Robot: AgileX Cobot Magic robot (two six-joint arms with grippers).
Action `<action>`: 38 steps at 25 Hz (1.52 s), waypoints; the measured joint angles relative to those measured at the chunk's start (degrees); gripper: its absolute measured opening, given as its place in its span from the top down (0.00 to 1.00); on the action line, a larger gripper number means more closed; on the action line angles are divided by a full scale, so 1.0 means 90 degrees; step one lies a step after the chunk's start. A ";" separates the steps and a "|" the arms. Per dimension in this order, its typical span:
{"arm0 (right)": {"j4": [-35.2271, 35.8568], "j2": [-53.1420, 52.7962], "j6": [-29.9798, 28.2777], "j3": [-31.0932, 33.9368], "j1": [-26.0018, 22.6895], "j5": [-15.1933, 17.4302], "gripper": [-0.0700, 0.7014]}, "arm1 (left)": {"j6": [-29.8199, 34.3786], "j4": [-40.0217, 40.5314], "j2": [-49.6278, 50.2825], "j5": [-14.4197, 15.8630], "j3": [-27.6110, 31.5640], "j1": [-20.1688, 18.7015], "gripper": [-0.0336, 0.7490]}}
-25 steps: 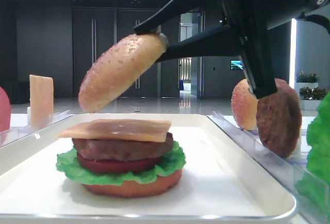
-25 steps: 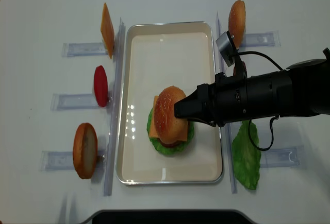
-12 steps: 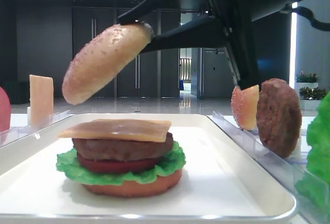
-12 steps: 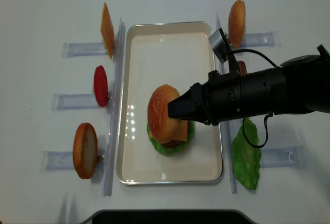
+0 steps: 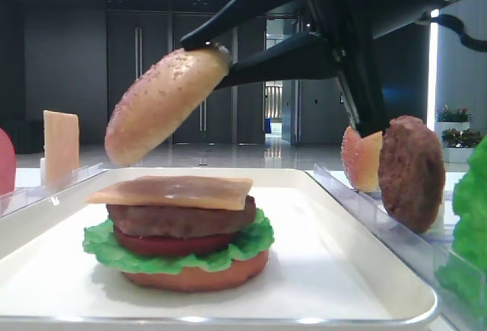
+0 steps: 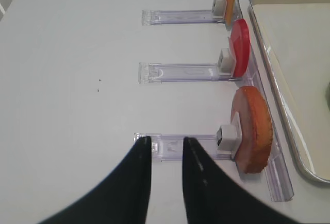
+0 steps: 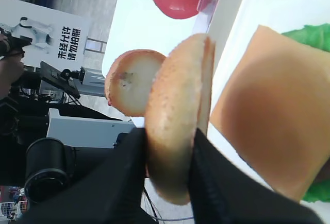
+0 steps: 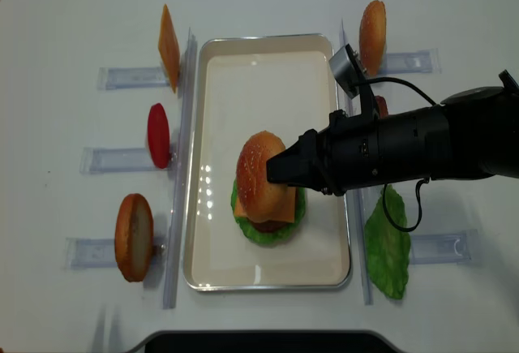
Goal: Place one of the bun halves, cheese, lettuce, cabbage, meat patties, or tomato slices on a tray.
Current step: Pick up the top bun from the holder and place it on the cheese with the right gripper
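My right gripper (image 8: pixel 276 170) is shut on the edge of a domed speckled bun half (image 8: pixel 258 176), held tilted in the air over a burger stack on the white tray (image 8: pixel 268 69). In the low view the bun half (image 5: pixel 163 103) hangs clear above the cheese (image 5: pixel 171 192), which tops a meat patty (image 5: pixel 181 219), a tomato slice (image 5: pixel 152 243), lettuce (image 5: pixel 103 243) and a bottom bun. The right wrist view shows the bun half (image 7: pixel 178 116) pinched between both fingers. My left gripper (image 6: pixel 166 142) is open over a clear rack (image 6: pixel 196 142), holding nothing.
Left racks hold a cheese slice (image 8: pixel 169 47), a tomato slice (image 8: pixel 158 135) and a reddish bottom bun (image 8: pixel 134 237). Right of the tray stand another bun top (image 8: pixel 372 35), a patty (image 5: pixel 411 171) and a lettuce leaf (image 8: pixel 388 247).
The right gripper already held the bun half over the stack and has only shifted it slightly sideways. It stays gripped. The stack has not moved.
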 joint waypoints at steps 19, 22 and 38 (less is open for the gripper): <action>0.0007 0.0457 -0.0035 -0.0039 0.0000 0.0231 0.67 | 0.0000 0.0000 0.0000 0.0000 0.0000 0.0000 0.76; 0.0007 0.0457 -0.0059 -0.0039 0.0000 0.0191 0.67 | 0.0000 0.0000 0.0000 0.0000 0.0000 0.0000 0.76; 0.0021 0.0457 -0.0294 -0.0041 0.0000 -0.0263 0.51 | 0.0000 0.0000 0.0000 0.0000 0.0000 0.0000 0.76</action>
